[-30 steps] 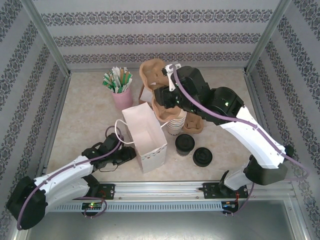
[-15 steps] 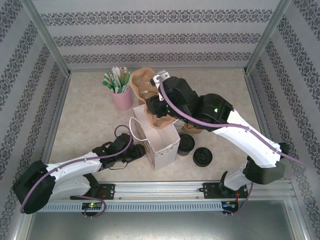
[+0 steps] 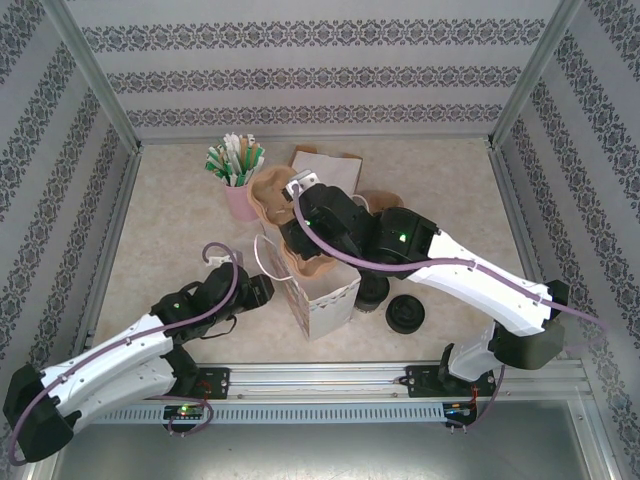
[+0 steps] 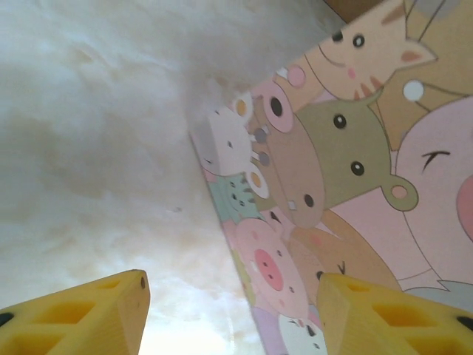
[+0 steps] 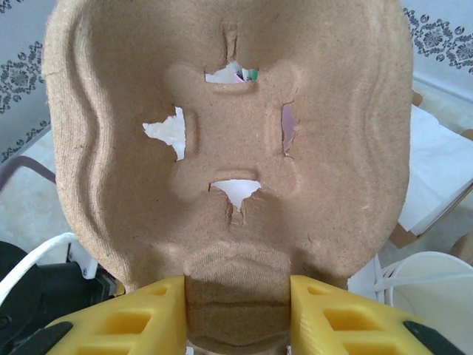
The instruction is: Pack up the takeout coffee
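Walled by pale wallpaper (image 3: 320, 80) with grey damask stripes; floored with a mottled beige, stone-look tabletop (image 3: 170, 230). At centre, tall white paper bag (image 3: 325, 300), mouth up: plain white from overhead, pastel cartoon animals printed on the side seen from the left wrist. At the bag's mouth, brown moulded-pulp cup carrier (image 5: 229, 126), fibrous, ribbed, cross-slit, pinched at its edge by the yellow-fingered right gripper (image 5: 236, 285). Beside the bag, left gripper (image 4: 233, 285), fingers spread, holding nothing. Just right of the bag, takeout coffee (image 3: 372, 290): round black plastic lid, part-hidden under the right arm.
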`<state>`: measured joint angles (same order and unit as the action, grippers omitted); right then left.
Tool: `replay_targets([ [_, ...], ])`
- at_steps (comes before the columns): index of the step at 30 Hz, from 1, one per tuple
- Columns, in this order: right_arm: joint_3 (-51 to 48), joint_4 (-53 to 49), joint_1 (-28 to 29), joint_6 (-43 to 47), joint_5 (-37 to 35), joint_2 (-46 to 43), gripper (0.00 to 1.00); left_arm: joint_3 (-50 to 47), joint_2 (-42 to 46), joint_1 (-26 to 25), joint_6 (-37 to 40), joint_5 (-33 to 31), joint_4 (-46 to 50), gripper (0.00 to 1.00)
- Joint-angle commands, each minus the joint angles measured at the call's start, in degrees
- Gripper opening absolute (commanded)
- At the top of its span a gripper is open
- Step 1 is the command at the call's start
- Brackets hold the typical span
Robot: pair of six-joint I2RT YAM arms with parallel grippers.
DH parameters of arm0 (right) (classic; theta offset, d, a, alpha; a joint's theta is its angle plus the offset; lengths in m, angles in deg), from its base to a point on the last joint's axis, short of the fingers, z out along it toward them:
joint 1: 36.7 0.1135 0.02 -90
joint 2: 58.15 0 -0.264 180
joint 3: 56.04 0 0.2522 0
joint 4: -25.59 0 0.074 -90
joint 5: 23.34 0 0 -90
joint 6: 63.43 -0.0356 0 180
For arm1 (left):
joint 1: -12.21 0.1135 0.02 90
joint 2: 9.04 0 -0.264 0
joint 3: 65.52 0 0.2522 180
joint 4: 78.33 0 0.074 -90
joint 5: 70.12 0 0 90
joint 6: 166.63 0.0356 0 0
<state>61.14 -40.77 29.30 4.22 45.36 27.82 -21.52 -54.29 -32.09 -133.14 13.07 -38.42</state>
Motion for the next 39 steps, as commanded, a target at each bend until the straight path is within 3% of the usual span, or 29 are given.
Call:
replay_targets([
  [1, -2.2, 1.6, 0.7, -1.7, -3.3, -1.8, 0.38, 3.7, 3.0, -0.7, 5.0, -7.5, 7.4, 0.64],
  [8, -5.6, 2.0, 1.1, -3.3, -5.1, -2.7, 0.38, 7.0, 8.2, -0.6, 9.2, -14.6, 10.2, 0.77],
  [23, -6.9, -2.1, 2.9, -8.2, -6.1, -2.3, 0.37, 20.9, 3.0, -0.6, 23.5, -23.2, 19.3, 0.81],
  [31, -5.9, -6.4, 3.0, -10.7, -5.8, -0.6, 0.37, 29.7, -2.8, 1.6, 29.4, -17.0, 21.5, 0.87],
  [39, -3.3, -9.2, 2.6, -11.3, -5.3, 2.1, 0.38, 35.3, -5.9, 6.2, 33.5, -6.6, 21.3, 0.87],
])
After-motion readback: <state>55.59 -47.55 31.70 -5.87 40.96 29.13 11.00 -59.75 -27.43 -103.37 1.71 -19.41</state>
